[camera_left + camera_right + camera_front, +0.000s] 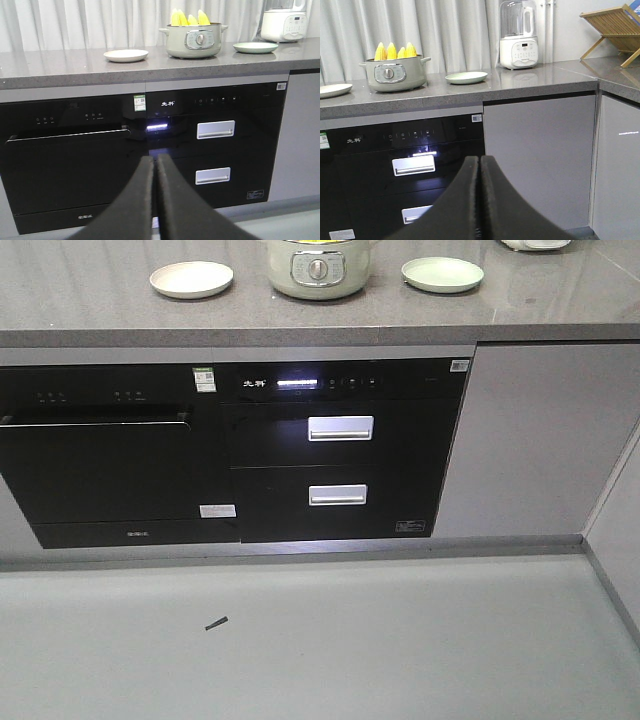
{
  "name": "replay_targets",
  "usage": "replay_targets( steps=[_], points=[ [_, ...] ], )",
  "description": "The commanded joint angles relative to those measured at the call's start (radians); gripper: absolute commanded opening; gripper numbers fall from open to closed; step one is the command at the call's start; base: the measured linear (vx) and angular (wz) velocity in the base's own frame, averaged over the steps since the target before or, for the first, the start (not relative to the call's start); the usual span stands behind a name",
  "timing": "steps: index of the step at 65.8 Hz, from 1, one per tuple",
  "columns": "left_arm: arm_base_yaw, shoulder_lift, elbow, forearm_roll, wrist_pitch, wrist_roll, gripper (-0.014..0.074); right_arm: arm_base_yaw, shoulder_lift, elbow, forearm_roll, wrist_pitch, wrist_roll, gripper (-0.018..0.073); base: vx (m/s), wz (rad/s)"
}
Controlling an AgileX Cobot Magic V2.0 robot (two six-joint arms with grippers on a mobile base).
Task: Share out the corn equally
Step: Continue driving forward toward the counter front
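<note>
Yellow corn [189, 18], perhaps four cobs, stands in a pot [192, 42] on the tabletop [60, 65], well beyond the left end effector [156, 167] and right end effector [479, 167], both pinched together.

You see the right gripper [479, 161], its black jaws pressed together, empty. On the grey stone counter [545, 77], four yellow corn cobs [395, 50] stand in a pale green pot [395, 75]; a pale green plate [466, 77] lies near.
</note>
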Motion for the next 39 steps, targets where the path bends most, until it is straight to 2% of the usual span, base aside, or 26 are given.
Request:
replay_targets(
  steps=[1, 39],
  points=[
    [-0.003, -0.017, 0.014, -0.003, -0.069, -0.007, -0.0006, -0.004, -0.003, 0.007, -0.007, -0.073, -0.005, -0.0003, 0.05, -0.01],
    [-0.003, -0.017, 0.014, -0.003, -0.069, -0.007, -0.0006, -0.004, -0.003, 0.007, -0.007, -0.073, -0.005, -0.0003, 0.06, -0.01]
  ],
)
